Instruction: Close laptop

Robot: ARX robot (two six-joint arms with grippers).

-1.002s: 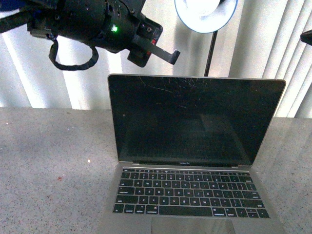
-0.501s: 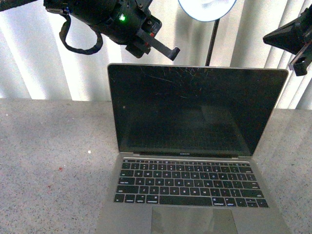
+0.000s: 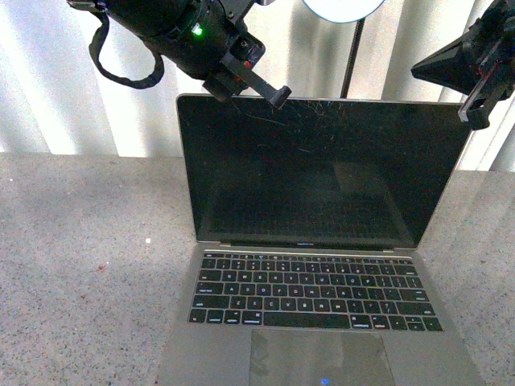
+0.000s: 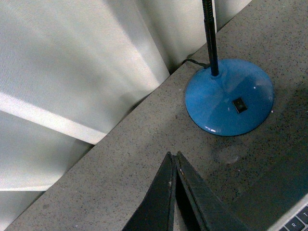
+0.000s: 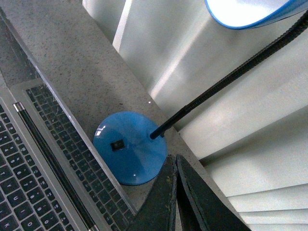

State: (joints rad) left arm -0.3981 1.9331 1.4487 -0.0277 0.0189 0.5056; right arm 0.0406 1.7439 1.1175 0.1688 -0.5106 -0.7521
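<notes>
The laptop stands open on the table, its scratched black screen facing me and its keyboard in front. My left gripper is shut, and its tip is at the top edge of the lid, left of the middle. Up at the lid's right corner hangs my right gripper, also shut and just clear of the lid. The left wrist view has the shut left gripper above the bare table behind the lid. In the right wrist view the shut right gripper is behind the laptop.
A desk lamp stands behind the laptop: blue base, black gooseneck, lit head. White vertical blinds close off the back. The grey speckled table stretches to the left of the laptop.
My left gripper has come down from above the lid to its top edge. The right gripper has entered the front view at the upper right and moved toward the lid's right corner.
</notes>
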